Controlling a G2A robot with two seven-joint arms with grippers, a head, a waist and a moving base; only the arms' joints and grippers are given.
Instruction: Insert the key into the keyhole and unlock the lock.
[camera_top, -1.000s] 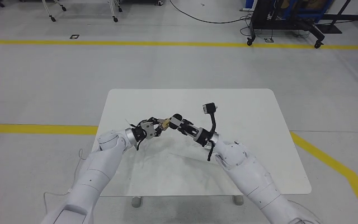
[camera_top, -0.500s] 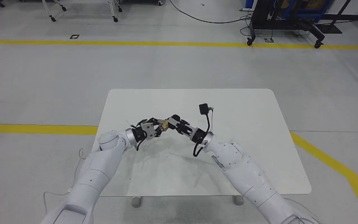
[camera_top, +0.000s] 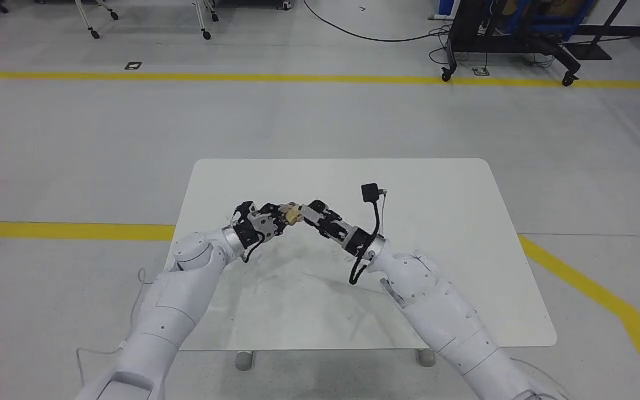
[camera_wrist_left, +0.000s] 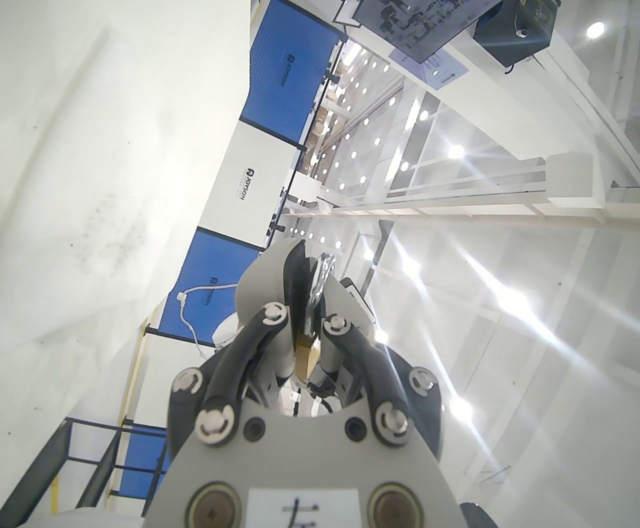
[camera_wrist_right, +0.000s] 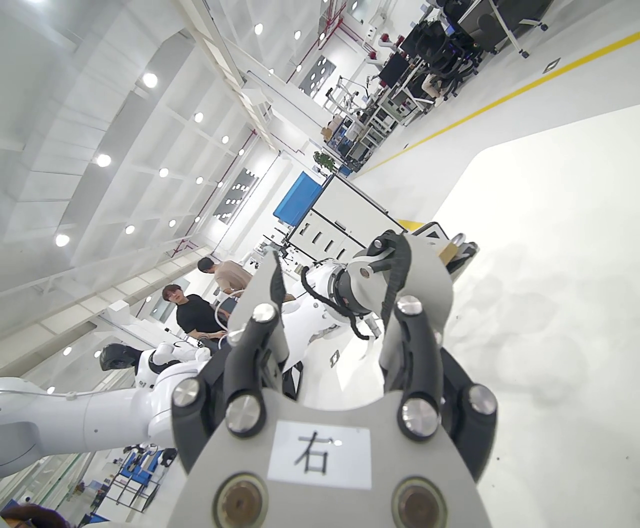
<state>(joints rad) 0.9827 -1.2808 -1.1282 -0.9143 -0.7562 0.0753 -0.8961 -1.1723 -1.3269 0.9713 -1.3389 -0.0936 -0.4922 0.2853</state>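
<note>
A small brass padlock (camera_top: 291, 213) is held above the middle of the white table (camera_top: 440, 200). My left gripper (camera_top: 281, 216) is shut on it. In the left wrist view the brass body (camera_wrist_left: 303, 357) sits between the fingers and the silver shackle (camera_wrist_left: 321, 274) lies between their tips. My right gripper (camera_top: 309, 212) faces it from the other side, almost touching, and stands open (camera_wrist_right: 340, 255) with nothing between its fingers. The padlock (camera_wrist_right: 449, 251) shows just past one right finger (camera_wrist_right: 425, 280). I cannot make out a key.
The tabletop around both arms is bare white, with its far edge (camera_wrist_right: 500, 150) and a yellow floor line (camera_top: 80, 231) beyond. Two people (camera_wrist_right: 200, 310) stand far off in the room, away from the table.
The left gripper has turned and moved the padlock a little toward the far side. The right wrist has rotated, and its gripper has stayed close to the padlock.
</note>
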